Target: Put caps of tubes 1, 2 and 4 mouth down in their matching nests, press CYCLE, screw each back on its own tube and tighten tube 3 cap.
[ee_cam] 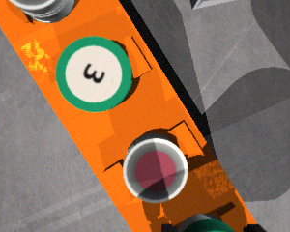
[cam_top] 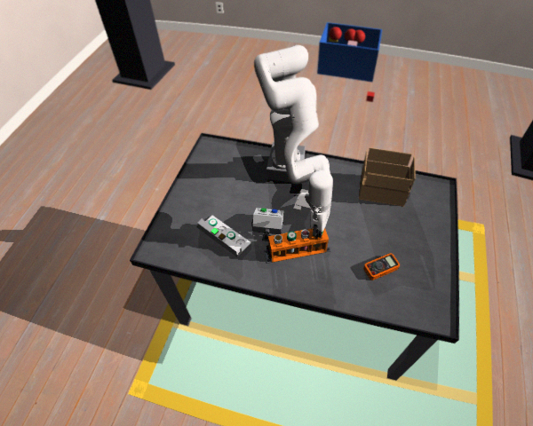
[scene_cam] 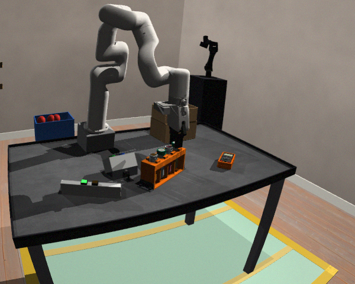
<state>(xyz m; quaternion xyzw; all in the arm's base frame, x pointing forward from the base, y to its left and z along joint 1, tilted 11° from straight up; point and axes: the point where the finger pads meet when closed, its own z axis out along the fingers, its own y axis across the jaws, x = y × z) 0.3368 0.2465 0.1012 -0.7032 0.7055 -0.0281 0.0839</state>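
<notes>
The orange decapping station stands mid-table and also shows in the exterior view. In the wrist view the green-rimmed cap marked 3 sits on its tube. Beside it, tube 2 is open and shows pink liquid. Tube 4 at the top edge looks open too. My gripper stands upright over the tube 1 end of the rack and is shut on a green cap at that tube's mouth. The cap tray holds two green caps, and its green lamp is lit.
The grey key housing with the blue and green keys stands just behind the rack. An orange multimeter lies to the right in the top view. A cardboard box stands at the table's back right.
</notes>
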